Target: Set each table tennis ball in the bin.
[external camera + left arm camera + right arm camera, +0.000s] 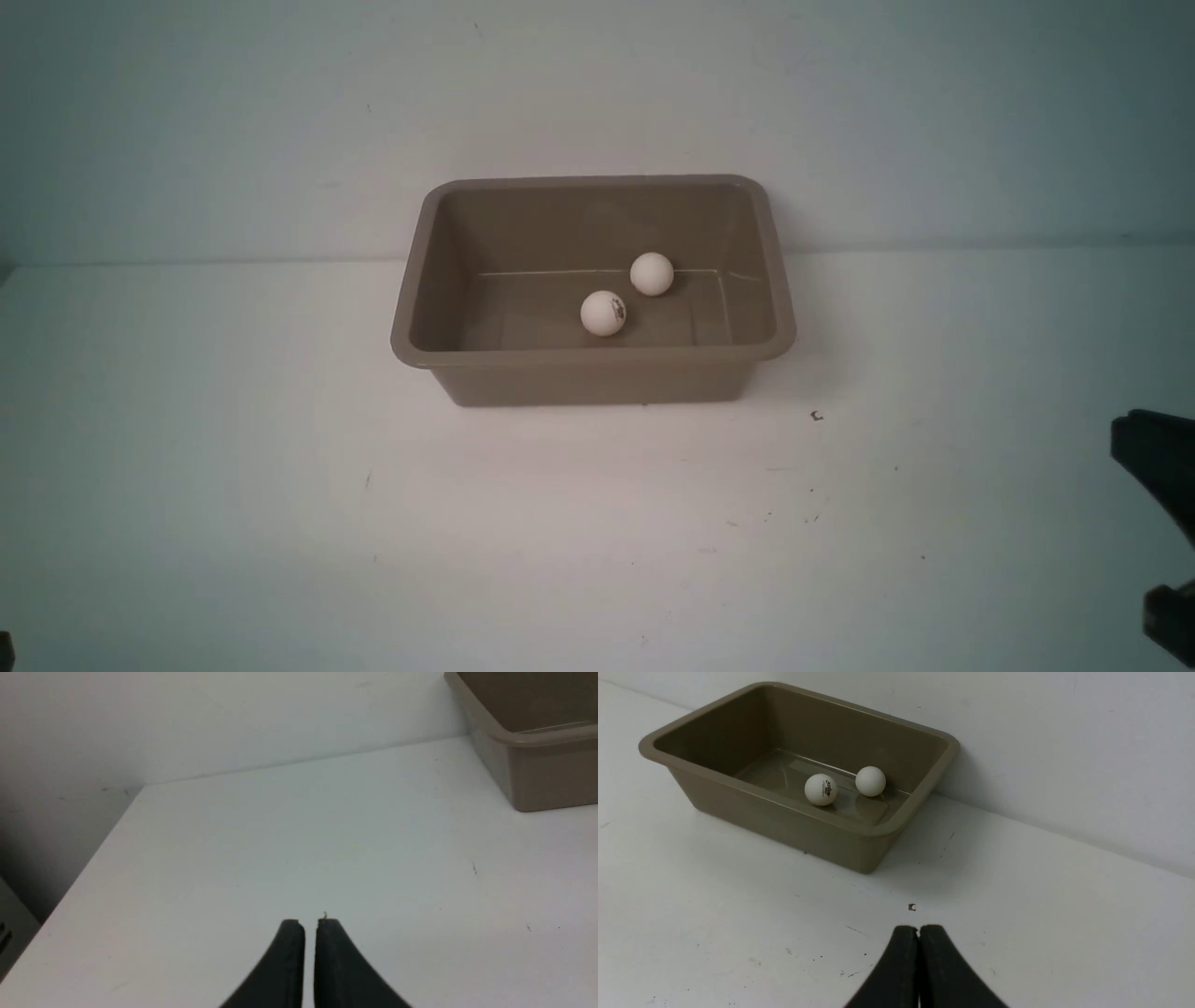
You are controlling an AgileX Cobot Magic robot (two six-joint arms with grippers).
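The taupe-brown bin stands at the back middle of the white table, against the wall. Two white table tennis balls lie on its floor: one with a dark mark nearer me, one behind it to the right. Both show in the right wrist view, the marked ball and the plain-looking one, inside the bin. My left gripper is shut and empty, well above bare table to the left of the bin. My right gripper is shut and empty, in front of and to the right of the bin.
A white wall rises right behind the bin. A small dark speck lies on the table in front of the bin's right corner. The table's left edge shows in the left wrist view. Part of my right arm shows at the right edge.
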